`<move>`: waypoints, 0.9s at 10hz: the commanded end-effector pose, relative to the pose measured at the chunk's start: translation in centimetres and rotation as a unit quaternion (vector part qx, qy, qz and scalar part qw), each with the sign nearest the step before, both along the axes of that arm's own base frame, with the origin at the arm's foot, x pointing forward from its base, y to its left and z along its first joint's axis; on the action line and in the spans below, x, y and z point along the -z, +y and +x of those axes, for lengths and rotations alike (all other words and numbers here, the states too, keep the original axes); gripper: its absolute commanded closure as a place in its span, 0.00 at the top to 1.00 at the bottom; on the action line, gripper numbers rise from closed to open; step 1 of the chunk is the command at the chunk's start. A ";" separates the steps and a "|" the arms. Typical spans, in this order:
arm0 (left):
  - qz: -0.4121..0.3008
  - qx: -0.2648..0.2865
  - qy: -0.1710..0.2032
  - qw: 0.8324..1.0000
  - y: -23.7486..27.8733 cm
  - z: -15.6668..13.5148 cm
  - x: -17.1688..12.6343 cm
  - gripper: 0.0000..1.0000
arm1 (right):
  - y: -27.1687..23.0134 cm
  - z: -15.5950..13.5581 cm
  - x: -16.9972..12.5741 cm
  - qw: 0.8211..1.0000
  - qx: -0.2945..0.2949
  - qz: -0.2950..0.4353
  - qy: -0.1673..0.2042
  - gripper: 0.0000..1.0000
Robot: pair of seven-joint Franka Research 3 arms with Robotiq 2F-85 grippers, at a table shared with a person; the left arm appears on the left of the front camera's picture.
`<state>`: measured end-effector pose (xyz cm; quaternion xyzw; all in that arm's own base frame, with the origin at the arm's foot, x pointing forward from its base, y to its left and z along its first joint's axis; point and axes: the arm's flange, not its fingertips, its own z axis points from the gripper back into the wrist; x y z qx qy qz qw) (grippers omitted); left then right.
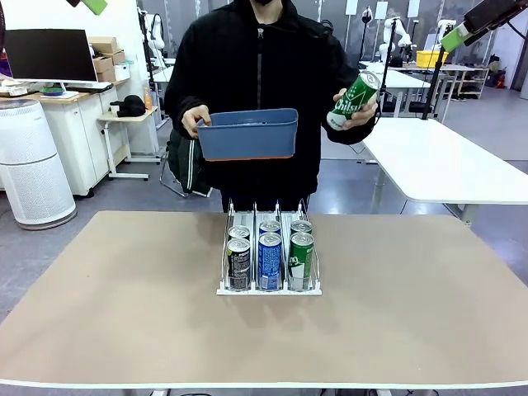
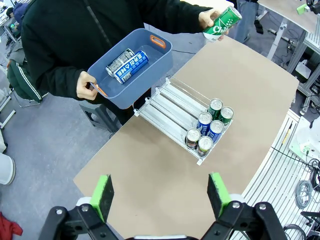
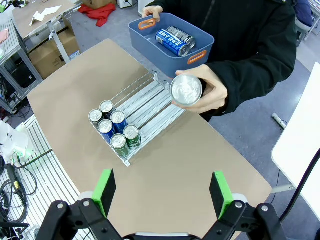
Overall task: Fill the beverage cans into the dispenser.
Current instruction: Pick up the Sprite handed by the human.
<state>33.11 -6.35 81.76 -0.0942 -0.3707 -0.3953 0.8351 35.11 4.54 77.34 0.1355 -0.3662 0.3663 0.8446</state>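
On the tan table (image 1: 124, 313), a white wire dispenser (image 1: 268, 290) holds six slim aluminium beverage cans (image 1: 270, 260). Two more lie in the person's blue plastic bin (image 1: 247, 136), and the person holds a green can (image 1: 353, 101). The left end effector (image 2: 161, 192) and right end effector (image 3: 162, 192) gape empty.

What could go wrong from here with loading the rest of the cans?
The green can is held in mid-air by one hand; a handover to the open right fingers might slip. The blue bin, gripped one-handed, could tilt and spill its two loose cans.
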 end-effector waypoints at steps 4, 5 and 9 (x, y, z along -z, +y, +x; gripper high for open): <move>-0.001 -0.002 0.001 1.000 0.0 0.1 0.0 1.00 | 0.1 0.0 -0.1 1.000 0.003 0.004 0.001 1.00; -0.001 -0.002 0.001 1.000 0.0 0.1 0.0 1.00 | 0.1 0.0 -0.1 1.000 0.003 0.004 0.001 1.00; -0.001 -0.002 0.001 1.000 0.0 0.1 0.0 1.00 | 0.1 0.0 -0.1 1.000 0.003 0.004 0.001 1.00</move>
